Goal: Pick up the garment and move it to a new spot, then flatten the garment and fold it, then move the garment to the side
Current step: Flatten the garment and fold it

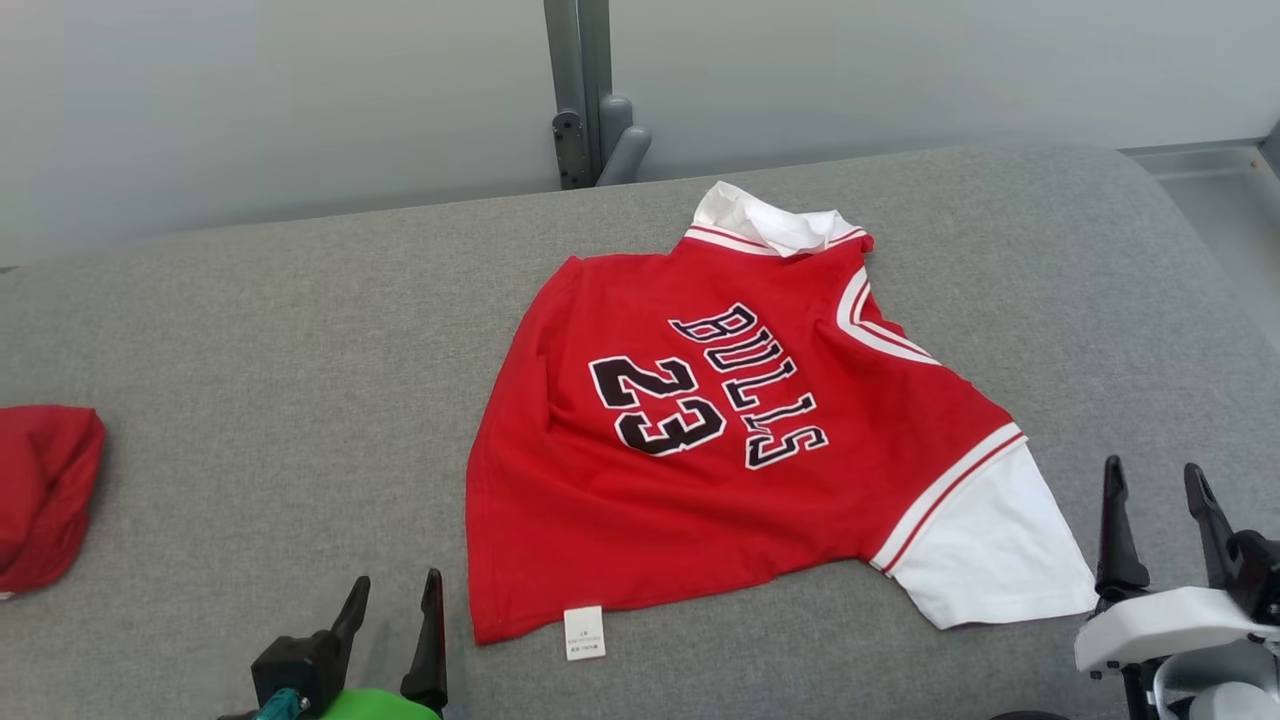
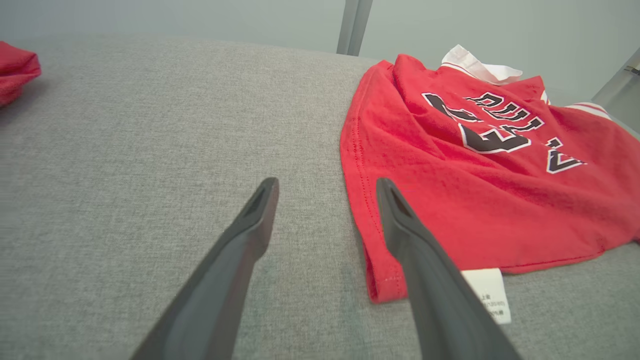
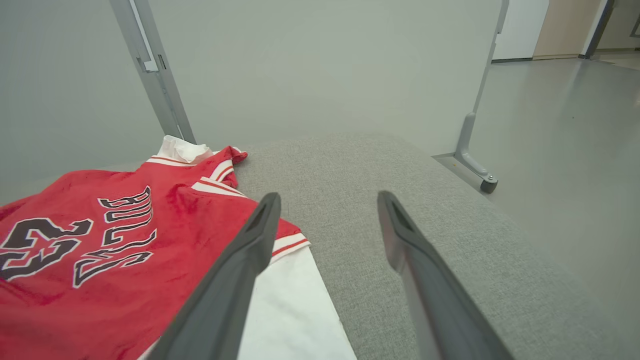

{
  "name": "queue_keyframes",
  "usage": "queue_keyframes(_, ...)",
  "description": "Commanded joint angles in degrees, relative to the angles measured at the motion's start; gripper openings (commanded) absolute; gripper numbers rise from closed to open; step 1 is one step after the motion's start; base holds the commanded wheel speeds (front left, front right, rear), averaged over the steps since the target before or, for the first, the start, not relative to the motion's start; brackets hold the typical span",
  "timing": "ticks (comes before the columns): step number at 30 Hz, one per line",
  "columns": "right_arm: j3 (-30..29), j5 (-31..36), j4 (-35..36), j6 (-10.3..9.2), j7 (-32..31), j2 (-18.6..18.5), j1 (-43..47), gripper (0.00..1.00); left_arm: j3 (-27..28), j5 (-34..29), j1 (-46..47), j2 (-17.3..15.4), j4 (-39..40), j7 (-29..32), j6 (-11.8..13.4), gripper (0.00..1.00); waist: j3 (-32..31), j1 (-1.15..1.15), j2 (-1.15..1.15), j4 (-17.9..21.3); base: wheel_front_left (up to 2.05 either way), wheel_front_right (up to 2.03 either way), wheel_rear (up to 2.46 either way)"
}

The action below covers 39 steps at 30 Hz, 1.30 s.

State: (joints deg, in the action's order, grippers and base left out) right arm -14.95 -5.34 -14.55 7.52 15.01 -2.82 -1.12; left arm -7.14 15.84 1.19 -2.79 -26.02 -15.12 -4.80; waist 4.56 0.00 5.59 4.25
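Low at the near edge, the left pincer [image 1: 397, 580] and the right pincer [image 1: 1153, 468] both stand with fingers apart and nothing between them. Between them the red jersey [image 1: 700, 450] lies spread mostly flat in the middle of the grey tabletop [image 1: 250, 350], lettered side up, far white sleeve crumpled; its white label [image 1: 584, 632] lies near the left pincer and its near white sleeve [image 1: 990, 550] just beside the right one. Well off to the left sits a second red cloth [image 1: 40, 490].
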Motion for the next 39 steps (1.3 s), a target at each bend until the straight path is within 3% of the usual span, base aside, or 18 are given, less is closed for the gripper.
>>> queue_keyframes(1, 0.66, 0.20, 0.71, -0.06, 0.13, -0.11, -0.44, 1.00, 0.39, -0.47, -1.20, -0.19, 0.45, -0.03, 0.44, 1.00, -0.44, 0.00, -0.01, -0.71, 0.00, 0.00, 0.00)
queue_keyframes(14, 7.98, 0.43, 3.05, -0.07, 0.12, -0.13, 0.03, 1.00, 0.90, -3.83, -2.83, -0.18, 5.05, -0.03, 2.62, 1.00, -1.88, 0.00, -0.01, -3.62, 0.00, 0.00, 0.00)
queue_keyframes(27, 9.88, 0.93, 1.14, -0.07, 0.12, -0.14, 2.49, 1.00, 0.28, -5.83, -5.31, -0.18, 8.28, -0.03, 3.20, 1.00, -3.49, 0.00, -0.01, -5.44, 0.00, 0.00, 0.00)
queue_keyframes(31, 10.24, 0.80, 0.80, -0.07, 0.12, -0.14, 2.77, 1.00, 0.05, -5.82, -5.45, -0.18, 8.26, -0.03, 3.02, 1.00, -3.30, 0.00, -0.01, -5.39, 0.00, 0.00, 0.00)
queue_keyframes(39, 10.32, 1.26, -0.37, -0.07, 0.12, -0.13, 1.68, 1.00, -2.96, -0.93, -3.26, -0.18, 4.76, -0.03, 0.25, 1.00, -0.19, 0.00, -0.01, -3.97, 0.00, 0.00, 0.00)
